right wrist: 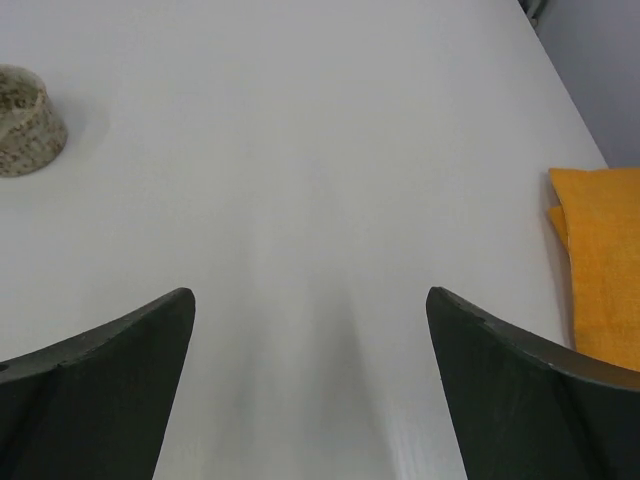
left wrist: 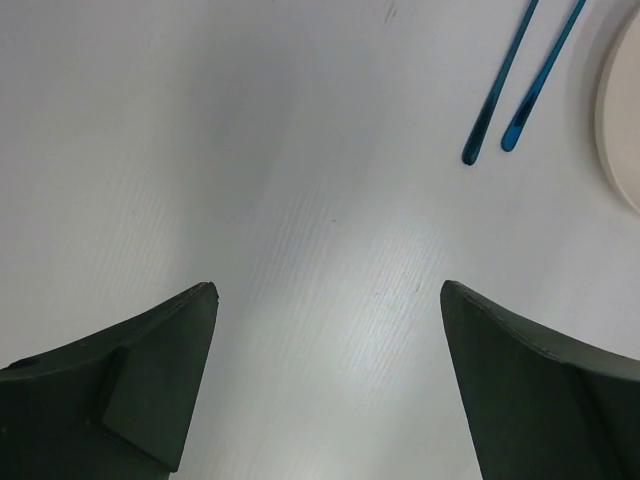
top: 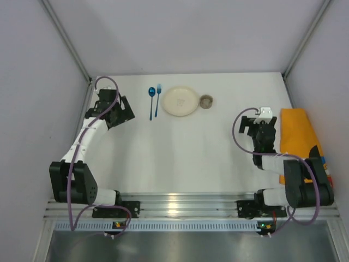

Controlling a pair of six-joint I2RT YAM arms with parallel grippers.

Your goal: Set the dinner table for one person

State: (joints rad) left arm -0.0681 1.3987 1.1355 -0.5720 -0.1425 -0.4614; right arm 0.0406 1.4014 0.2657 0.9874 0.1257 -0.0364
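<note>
Wide apart and empty: left pincer point(left wrist: 330, 290) and right pincer point(right wrist: 310, 295) hang above the desk point(top: 185, 158).
The desk spreads before both arms, its long axis left to right; I judge it stiff, heavy, smooth and fixed, a surface to load, with nowhere to grip. A spoon point(top: 151, 101), fork point(top: 158, 98), plate point(top: 180, 101) and cup point(top: 206, 101) line its far side, with an orange cloth point(top: 299, 131) at its right edge.

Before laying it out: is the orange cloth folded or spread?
Folded: the orange cloth shows two stacked layers at its corner.
</note>
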